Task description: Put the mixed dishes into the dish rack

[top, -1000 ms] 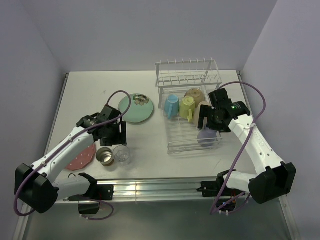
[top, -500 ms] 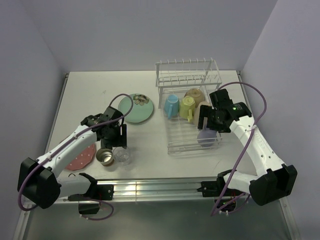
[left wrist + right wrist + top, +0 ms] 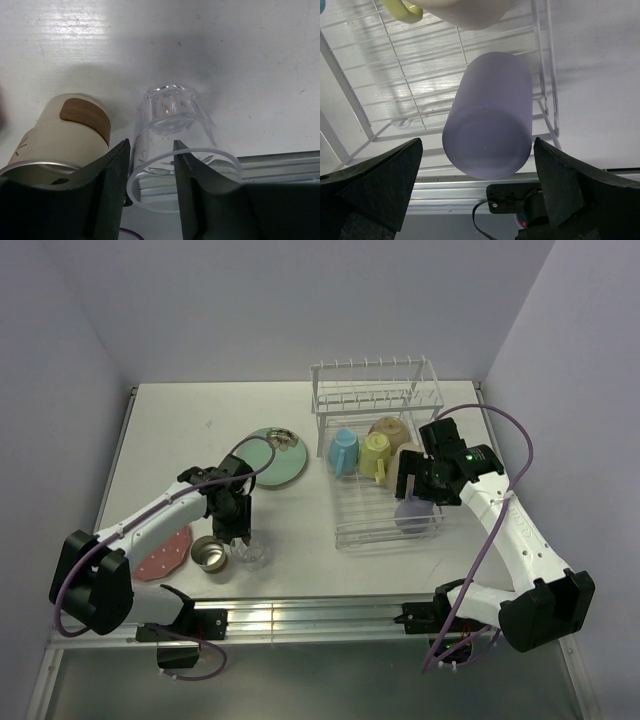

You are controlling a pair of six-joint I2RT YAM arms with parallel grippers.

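The clear glass point(image 3: 250, 553) stands upright near the table's front, beside the small steel cup point(image 3: 209, 553). My left gripper point(image 3: 240, 530) is over the glass's rim. In the left wrist view my left gripper point(image 3: 150, 145) is open, one finger outside the glass point(image 3: 170, 125) and one inside it, the steel cup point(image 3: 60, 135) at its left. My right gripper point(image 3: 415, 485) is wide open just above the lavender cup point(image 3: 412, 513), which stands upside down in the dish rack point(image 3: 372, 390); the cup point(image 3: 490, 120) sits between the fingers untouched.
The blue cup point(image 3: 343, 450), yellow cup point(image 3: 374, 453), tan cup point(image 3: 388, 430) and white bowl point(image 3: 405, 458) sit in the rack's lower basket. The mint-green plate point(image 3: 272, 462) and pink dotted plate point(image 3: 165, 552) lie on the table. A metal rail point(image 3: 300, 618) runs along the front edge.
My left gripper has moved toward the front edge and down onto the clear glass's rim. The right arm has barely moved.
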